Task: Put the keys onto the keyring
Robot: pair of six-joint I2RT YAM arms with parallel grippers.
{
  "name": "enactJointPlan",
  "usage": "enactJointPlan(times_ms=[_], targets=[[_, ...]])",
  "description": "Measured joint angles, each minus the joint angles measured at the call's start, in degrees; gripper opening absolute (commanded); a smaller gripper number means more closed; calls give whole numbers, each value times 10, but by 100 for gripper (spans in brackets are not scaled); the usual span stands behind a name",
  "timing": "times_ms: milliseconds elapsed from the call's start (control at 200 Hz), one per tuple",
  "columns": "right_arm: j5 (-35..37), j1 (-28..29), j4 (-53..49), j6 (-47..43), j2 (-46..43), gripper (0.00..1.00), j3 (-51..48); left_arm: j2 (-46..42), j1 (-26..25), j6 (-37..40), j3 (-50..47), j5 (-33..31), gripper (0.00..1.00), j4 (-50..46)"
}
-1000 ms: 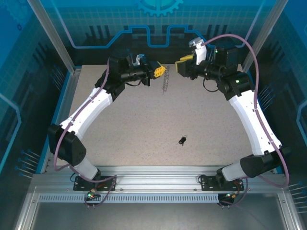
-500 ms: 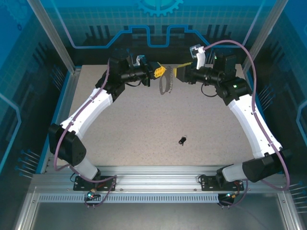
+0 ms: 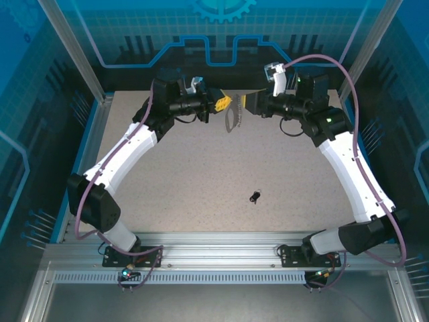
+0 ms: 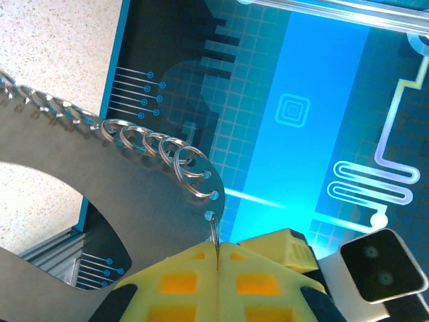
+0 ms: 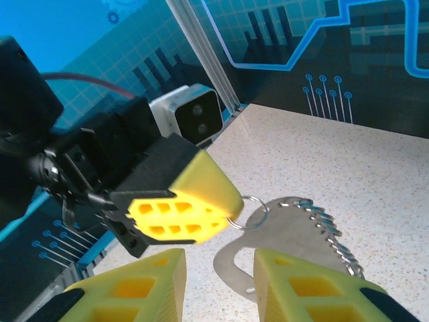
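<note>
The keyring (image 3: pixel 231 121), a flat grey oval plate with a row of silvery rings (image 4: pixel 154 144) along one edge, hangs above the far middle of the table. My left gripper (image 3: pixel 224 102) is shut on the end ring, and the plate (image 4: pixel 100 194) dangles from its yellow fingertips (image 4: pixel 218 251). In the right wrist view the keyring (image 5: pixel 281 231) hangs just beyond my right gripper (image 5: pixel 220 282), which is open, its fingertips just short of the plate. The keys (image 3: pixel 255 196), a tiny black cluster, lie on the table near the centre.
The speckled tabletop (image 3: pixel 201 174) stretches between the arms. Blue patterned walls (image 3: pixel 214 40) close off the back and sides. A metal rail (image 3: pixel 214 245) with the arm bases runs along the near edge.
My right gripper has shifted slightly beside the hanging keyring. The keyring has turned slightly in the left gripper's hold. The keys have not moved.
</note>
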Motion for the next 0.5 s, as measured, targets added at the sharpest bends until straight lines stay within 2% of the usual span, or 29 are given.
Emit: enactJointPlan(times_ms=[230,500], targets=[[-14,-5,35,192,8,40,-21,0,0,53,0,5,0,-3],[-24,-2,118,419,10,40,-111,-6,0,143,-20,9,0,76]])
